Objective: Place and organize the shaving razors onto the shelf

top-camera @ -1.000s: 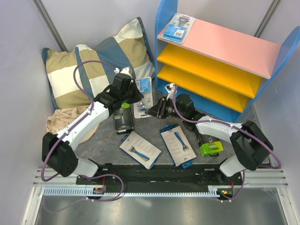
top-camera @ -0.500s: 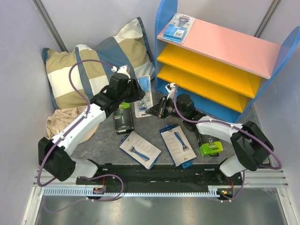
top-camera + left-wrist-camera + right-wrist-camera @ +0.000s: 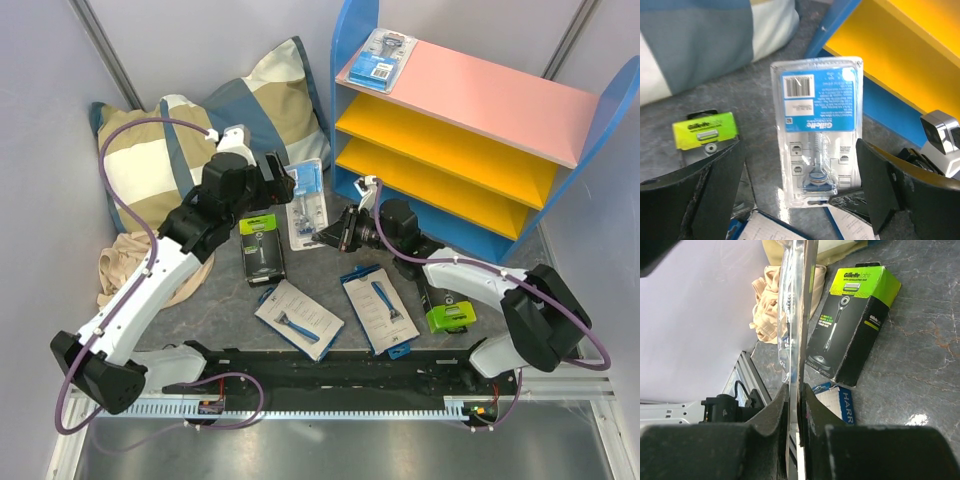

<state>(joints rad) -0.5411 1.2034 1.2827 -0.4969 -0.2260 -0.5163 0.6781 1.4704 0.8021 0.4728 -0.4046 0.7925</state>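
A clear blister pack with a blue card (image 3: 305, 205) is held off the table, its lower edge pinched by my right gripper (image 3: 327, 237), which is shut on it. The right wrist view shows that pack (image 3: 799, 315) edge-on between the shut fingers (image 3: 771, 415). My left gripper (image 3: 288, 187) hangs open just left of the pack, its fingers (image 3: 705, 185) well apart with nothing between them, the blister pack (image 3: 817, 125) beyond their tips. Another blister pack (image 3: 380, 55) lies on the shelf's pink top board (image 3: 490, 95). Two white boxes (image 3: 298, 318) (image 3: 380, 308) and two black-and-lime boxes (image 3: 262, 245) (image 3: 446, 305) lie on the table.
A checked pillow (image 3: 190, 150) leans against the back left wall, with a beige cloth (image 3: 125, 262) below it. The shelf's blue side panel (image 3: 350, 110) stands just right of the held pack. A metal rail (image 3: 330, 400) runs along the near edge.
My left gripper has opened, let go of the blister pack and drawn back up and to the left. The right gripper has shut on the pack's lower edge.
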